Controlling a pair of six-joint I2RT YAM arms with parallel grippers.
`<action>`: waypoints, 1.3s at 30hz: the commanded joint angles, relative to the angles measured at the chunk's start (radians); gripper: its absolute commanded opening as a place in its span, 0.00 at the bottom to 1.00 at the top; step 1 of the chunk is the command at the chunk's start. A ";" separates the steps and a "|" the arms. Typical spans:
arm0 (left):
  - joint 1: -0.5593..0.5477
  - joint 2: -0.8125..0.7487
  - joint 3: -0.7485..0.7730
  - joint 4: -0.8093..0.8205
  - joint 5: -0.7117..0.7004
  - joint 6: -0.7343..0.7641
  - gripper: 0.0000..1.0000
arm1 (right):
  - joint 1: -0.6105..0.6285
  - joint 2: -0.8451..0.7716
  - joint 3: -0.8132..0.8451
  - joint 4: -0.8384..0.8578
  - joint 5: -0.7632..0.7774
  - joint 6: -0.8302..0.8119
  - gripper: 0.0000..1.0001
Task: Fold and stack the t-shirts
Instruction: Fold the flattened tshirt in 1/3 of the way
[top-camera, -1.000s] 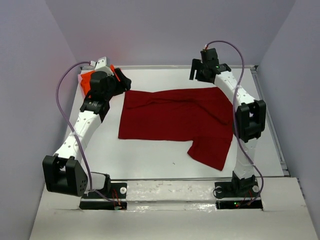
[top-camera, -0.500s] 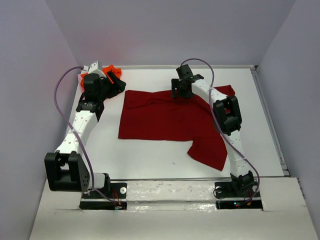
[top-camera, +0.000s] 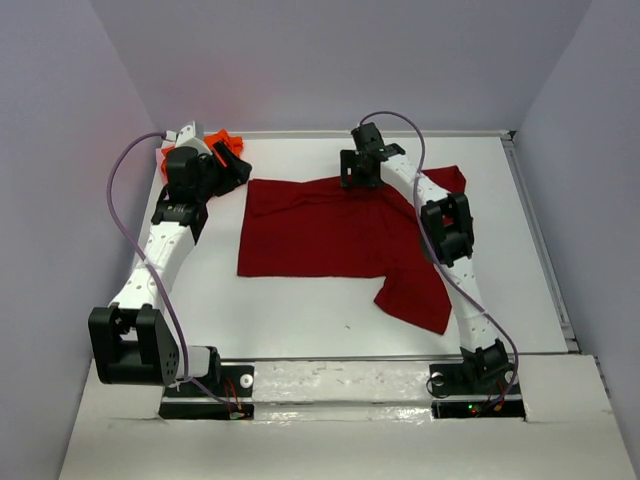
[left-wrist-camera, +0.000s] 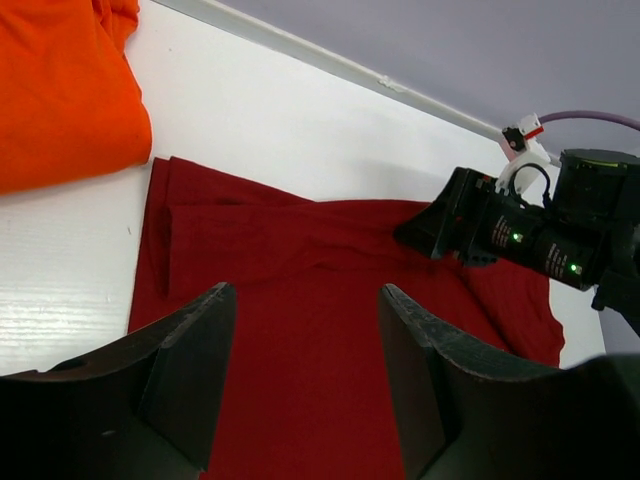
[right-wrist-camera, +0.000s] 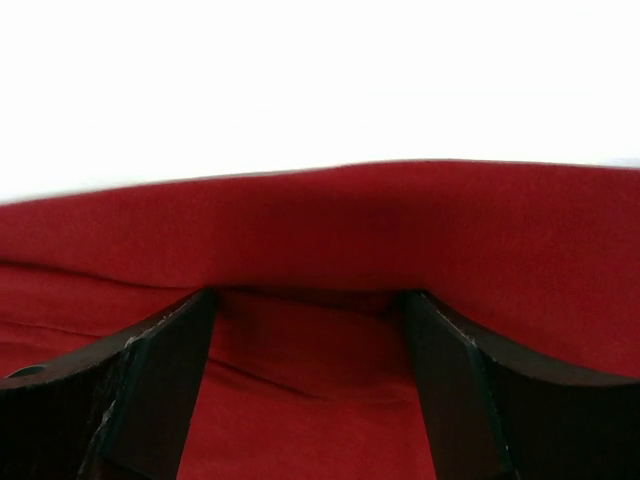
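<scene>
Dark crimson t-shirt (top-camera: 320, 225): spread flat, a few creases seen along its far hem, one sleeve splayed out from its near right corner. Bare white table (top-camera: 300, 310) is left open on the shirt's near side and to its right; only a narrow strip is left beyond its far edge, and the enclosure walls (top-camera: 60, 150) are set close past that. Orange t-shirt (left-wrist-camera: 60, 90): bunched just off the crimson shirt's far left corner, almost touching it, and cut off by the frame in the left wrist view; in the top view it is mostly covered by the left arm. Left gripper (left-wrist-camera: 300, 305): held above the crimson shirt's left part, jaws part open, nothing gripped. Right gripper (right-wrist-camera: 310, 300): placed at the crimson shirt's far edge, jaws wide, a raised fold of that edge seen between the fingers; contact cannot be told. The shirt's far right sleeve is partly hidden by the right arm.
</scene>
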 joint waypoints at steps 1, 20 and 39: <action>-0.007 -0.058 0.003 0.028 -0.001 0.020 0.68 | -0.048 0.097 0.135 -0.019 -0.115 0.001 0.82; -0.010 -0.055 0.005 0.030 0.012 0.018 0.68 | -0.151 0.151 0.286 0.154 -0.507 -0.070 0.81; -0.016 -0.017 -0.004 0.036 0.027 0.003 0.68 | -0.112 -0.973 -0.973 0.297 -0.162 0.062 0.76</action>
